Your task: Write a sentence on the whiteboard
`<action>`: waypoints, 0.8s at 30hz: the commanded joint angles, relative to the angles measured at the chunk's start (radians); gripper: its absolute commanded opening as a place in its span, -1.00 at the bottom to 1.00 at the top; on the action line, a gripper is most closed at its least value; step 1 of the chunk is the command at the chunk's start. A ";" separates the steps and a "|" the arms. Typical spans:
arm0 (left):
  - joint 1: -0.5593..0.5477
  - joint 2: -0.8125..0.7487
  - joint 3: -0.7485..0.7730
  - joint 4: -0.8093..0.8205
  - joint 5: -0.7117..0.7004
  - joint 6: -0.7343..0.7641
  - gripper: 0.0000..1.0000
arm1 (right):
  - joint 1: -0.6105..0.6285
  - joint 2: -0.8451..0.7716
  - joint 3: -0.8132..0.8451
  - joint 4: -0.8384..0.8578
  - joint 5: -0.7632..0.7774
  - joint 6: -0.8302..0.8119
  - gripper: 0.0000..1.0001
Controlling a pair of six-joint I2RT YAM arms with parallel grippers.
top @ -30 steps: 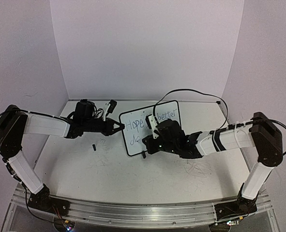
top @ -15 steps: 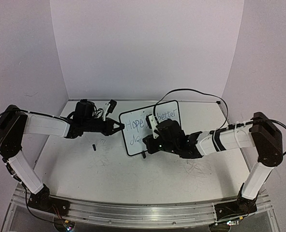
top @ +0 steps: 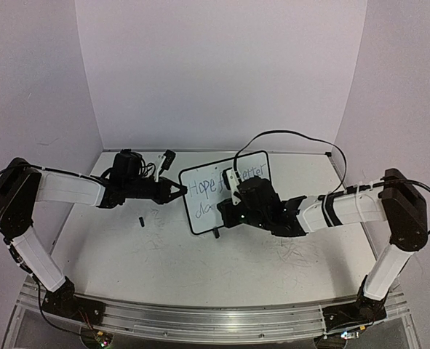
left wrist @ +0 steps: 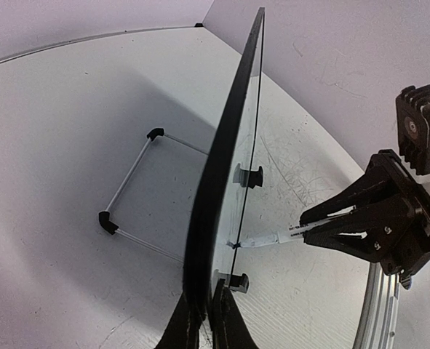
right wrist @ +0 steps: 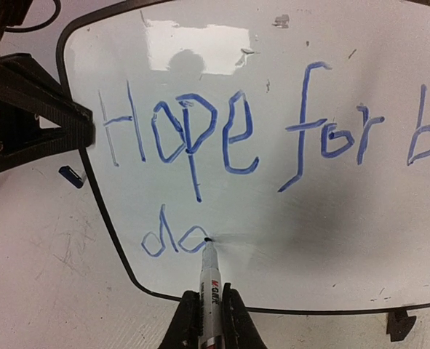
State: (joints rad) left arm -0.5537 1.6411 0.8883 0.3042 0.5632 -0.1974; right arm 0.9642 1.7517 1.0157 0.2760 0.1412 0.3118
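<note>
Three plain panels box the scene in: a back wall point(top: 222, 73) straight ahead, with a left wall point(top: 33, 87) and a right wall point(top: 404, 87) angling in to meet it, all a pale, faintly lilac white. Below them lies the white counter point(top: 164, 269), and it's well scuffed, with grey scribble marks point(top: 298, 254) clustering on its right half. Along the near edge runs a ribbed aluminium rail point(top: 200, 314). The light is soft and even, and shadows on the counter are faint and blurred. In the left wrist view, the counter's far rim point(left wrist: 91, 38) shows as a thin grey line against the wall.
</note>
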 commanded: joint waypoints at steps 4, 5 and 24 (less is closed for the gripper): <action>0.005 -0.020 0.000 -0.024 -0.075 0.056 -1.00 | -0.019 -0.011 0.043 0.032 0.021 -0.016 -1.00; 0.005 -0.021 0.000 -0.024 -0.076 0.056 -1.00 | -0.018 -0.010 0.042 0.032 0.017 -0.016 -1.00; 0.005 -0.018 0.002 -0.025 -0.079 0.058 -1.00 | -0.018 0.008 -0.047 0.028 -0.004 0.009 -1.00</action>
State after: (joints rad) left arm -0.5537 1.6413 0.8883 0.3042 0.5621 -0.1912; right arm 0.9581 1.7519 0.9862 0.2890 0.1076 0.3152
